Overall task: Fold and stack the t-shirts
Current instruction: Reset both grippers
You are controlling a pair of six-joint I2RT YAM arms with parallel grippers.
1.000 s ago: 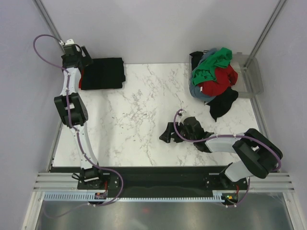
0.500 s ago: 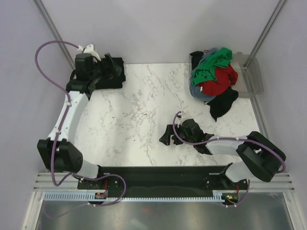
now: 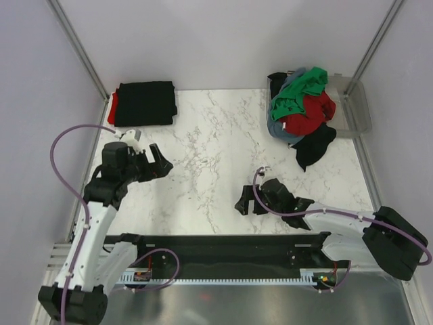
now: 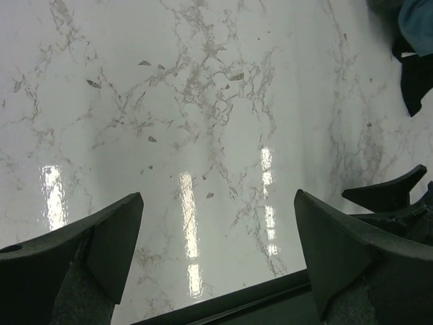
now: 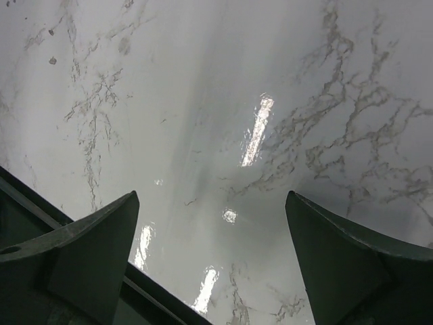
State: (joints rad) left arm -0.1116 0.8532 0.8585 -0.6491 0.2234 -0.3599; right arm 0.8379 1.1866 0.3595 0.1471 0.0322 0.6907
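A folded black t-shirt lies at the table's far left corner, with a red one showing under its left edge. At the far right, loose t-shirts are heaped together: green on top, red, grey-blue and black. My left gripper hovers over bare marble at the near left, open and empty. My right gripper is low over the marble near the front edge, also open and empty. The black cloth's edge shows in the left wrist view.
A clear plastic bin sits behind the heap at the far right corner. Metal frame posts rise at both back corners. The table's dark front edge runs just below the right gripper.
The left arm has pulled back from the folded stack at the far left to the near-left part of the table. The right gripper shifted slightly toward the front edge.
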